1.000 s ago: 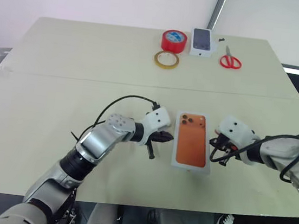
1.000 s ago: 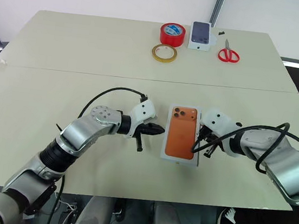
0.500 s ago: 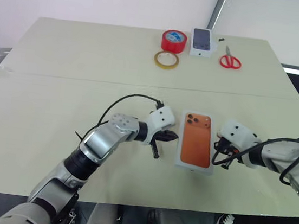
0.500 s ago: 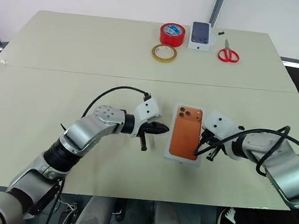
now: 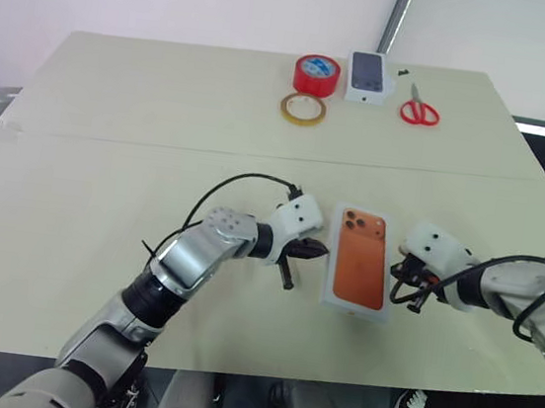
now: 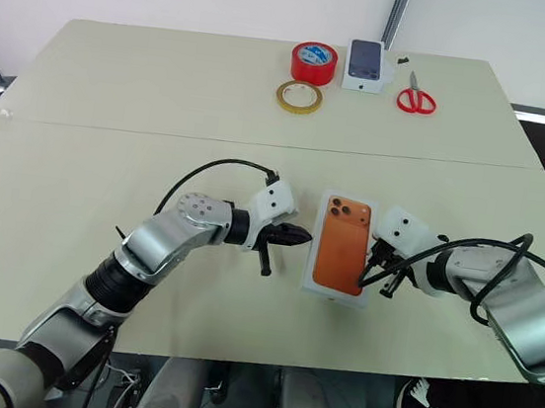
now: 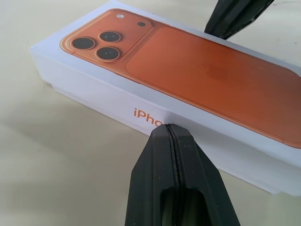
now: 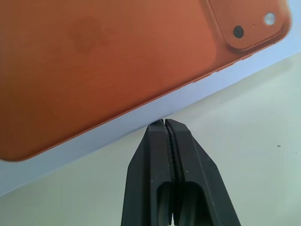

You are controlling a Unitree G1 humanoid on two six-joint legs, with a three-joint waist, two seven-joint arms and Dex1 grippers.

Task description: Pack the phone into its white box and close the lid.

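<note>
Since a second ago, the white box [image 5: 358,259] has slid a little toward the robot's right on the tabletop [image 5: 160,150], and both grippers have shifted with it. You see the box closed. Its lid [image 7: 211,70] is on, and the top carries an orange picture of a phone back with three dark lenses. It lies near the front edge of the tabletop, between the two grippers, with the lens end pointing away from the robot.

Your left gripper [image 5: 320,251] is clenched on nothing. Its black fingers are pressed together and the tip stands at the left long side of the box. From the head views you cannot tell whether it touches. The left wrist view shows the tip right against the white side wall, just under the orange letters printed there. That view also shows a thin step under the lid at the near corner.

Your right gripper [image 8: 163,123] is also closed tight and empty. The right wrist view shows its tip meeting the white edge of the box on the right long side. In the head views a loop of black cable partly hides this contact.

Well apart, at the far edge, the head views show a red tape roll [image 5: 317,74], a tan tape ring [image 5: 304,108] just in front of it, a small white carton [image 5: 367,77] with a dark phone picture, and red scissors [image 5: 420,111].
</note>
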